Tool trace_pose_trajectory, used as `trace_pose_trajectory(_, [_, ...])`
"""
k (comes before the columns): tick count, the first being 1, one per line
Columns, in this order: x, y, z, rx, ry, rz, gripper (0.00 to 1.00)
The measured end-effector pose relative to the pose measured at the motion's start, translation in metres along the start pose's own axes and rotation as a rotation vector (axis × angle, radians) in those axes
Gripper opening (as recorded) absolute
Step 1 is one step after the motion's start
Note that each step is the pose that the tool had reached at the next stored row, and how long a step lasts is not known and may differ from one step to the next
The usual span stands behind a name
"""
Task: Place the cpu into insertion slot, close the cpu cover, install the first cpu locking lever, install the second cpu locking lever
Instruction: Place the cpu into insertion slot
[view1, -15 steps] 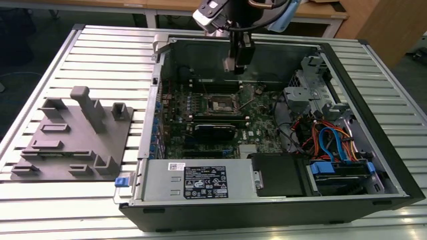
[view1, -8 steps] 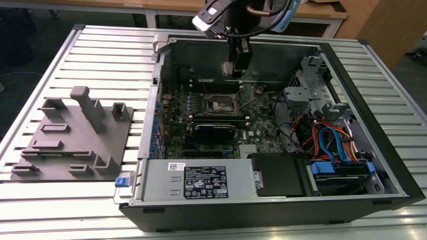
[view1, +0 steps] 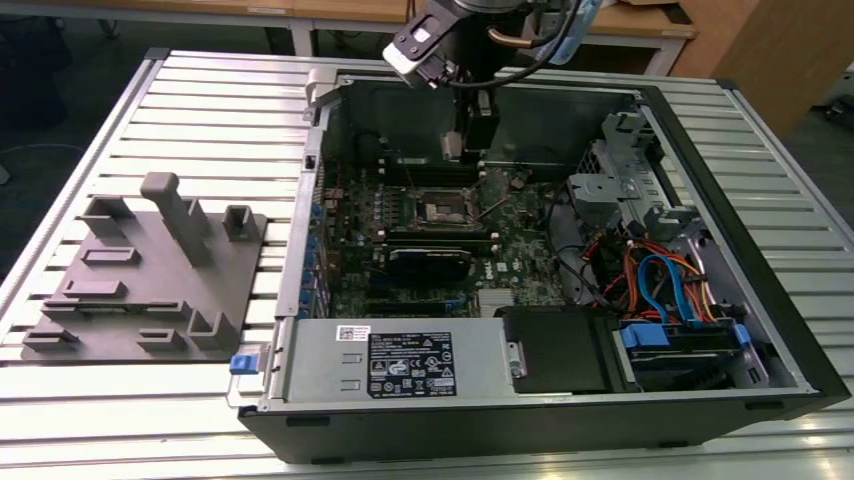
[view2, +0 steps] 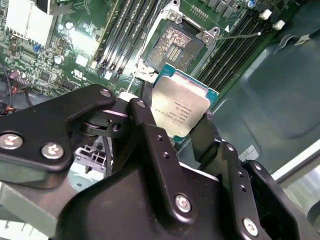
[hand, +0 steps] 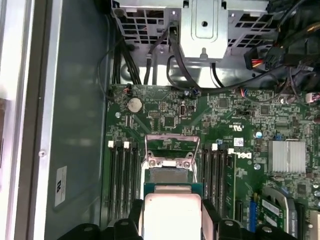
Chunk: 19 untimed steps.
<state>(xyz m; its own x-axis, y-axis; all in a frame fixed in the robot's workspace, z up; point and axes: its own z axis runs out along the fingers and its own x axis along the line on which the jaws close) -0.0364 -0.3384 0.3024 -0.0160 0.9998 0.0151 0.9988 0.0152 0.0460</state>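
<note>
My gripper (view2: 177, 122) is shut on the cpu (view2: 181, 106), a flat square chip with a silvery top and a teal edge, held by two opposite sides between black fingers (view2: 146, 117). In the exterior view the gripper (view1: 474, 150) hangs inside the open computer case, a little above and behind the insertion slot (view1: 441, 208). The insertion slot (view2: 172, 46) lies uncovered on the green board, its grid of contacts showing. In the first wrist view the cpu (hand: 171, 212) hovers just short of the slot (hand: 170, 175), and the cpu cover (hand: 170, 161) stands swung open at the slot's far edge.
Long black memory slots (hand: 122, 175) flank the socket on both sides. A metal drive cage (view1: 607, 185), bundled cables (view1: 654, 280) and a power supply (view1: 400, 360) crowd the case. A grey fixture plate (view1: 147, 270) sits on the slatted table at the exterior view's left.
</note>
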Motion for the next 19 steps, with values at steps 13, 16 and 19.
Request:
trace_pose_trajectory(13, [-0.0003, -0.0014, 0.0235, 0.0024, 0.0020, -0.043, 0.54])
trace_pose_trajectory(16, [-0.0003, -0.0014, 0.0245, 0.0029, 0.0018, -0.043, 0.54])
trace_pose_trajectory(19, [-0.0003, -0.0016, 0.0253, 0.0028, 0.0019, -0.043, 0.54])
